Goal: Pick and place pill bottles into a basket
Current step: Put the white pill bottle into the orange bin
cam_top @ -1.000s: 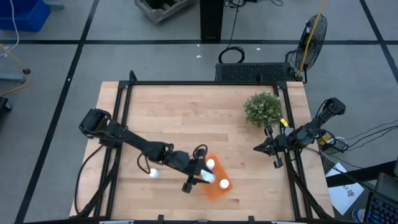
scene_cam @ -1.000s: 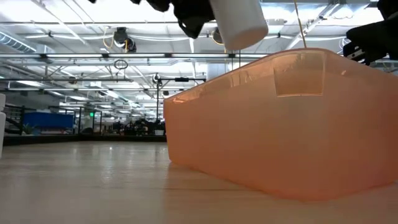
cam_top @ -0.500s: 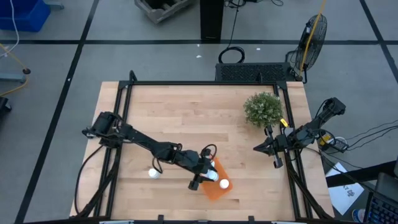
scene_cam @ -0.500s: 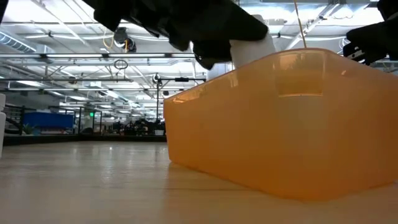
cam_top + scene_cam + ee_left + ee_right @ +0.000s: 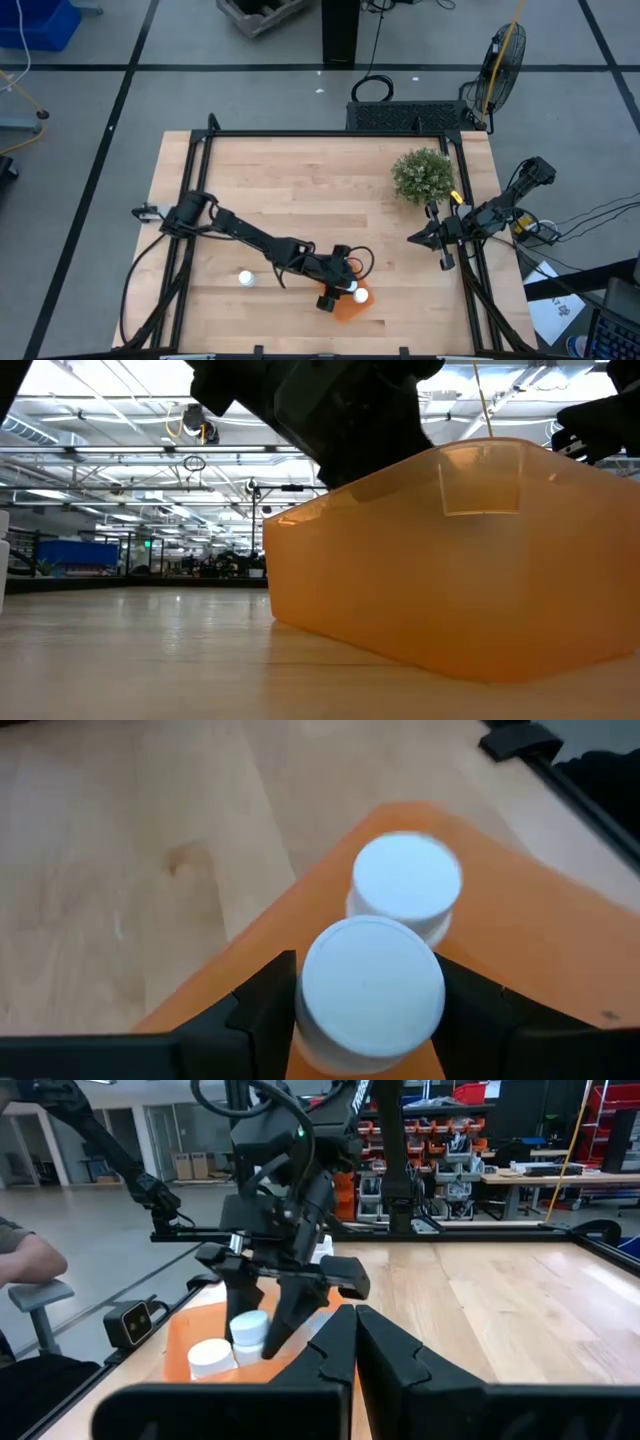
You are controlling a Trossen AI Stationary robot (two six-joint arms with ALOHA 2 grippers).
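A small white round pill bottle (image 5: 244, 279) stands alone on the light wooden table (image 5: 300, 190), well apart from the left arm's fingers and behind them.

The left gripper (image 5: 340, 288) reaches over the small orange plastic basket with rounded corners (image 5: 345, 308). Its two dark fingers (image 5: 262, 1005) pinch a white pill bottle with a flat round cap (image 5: 372, 985), one finger on each side. This held bottle sits down inside the basket. Just past the fingertips, another white pill bottle (image 5: 407, 883) stands on the orange floor of the basket, touching or almost touching the held one. From the low camera, the dark gripper (image 5: 330, 410) dips behind the basket's near wall (image 5: 450, 560), and the bottles are hidden.

A green bushy plant (image 5: 424, 175) stands farther along the table, near the right arm.

The right gripper (image 5: 414, 239) waits at the table's right edge, far from the basket. Its fingers (image 5: 395, 1355) are pressed together and hold nothing.
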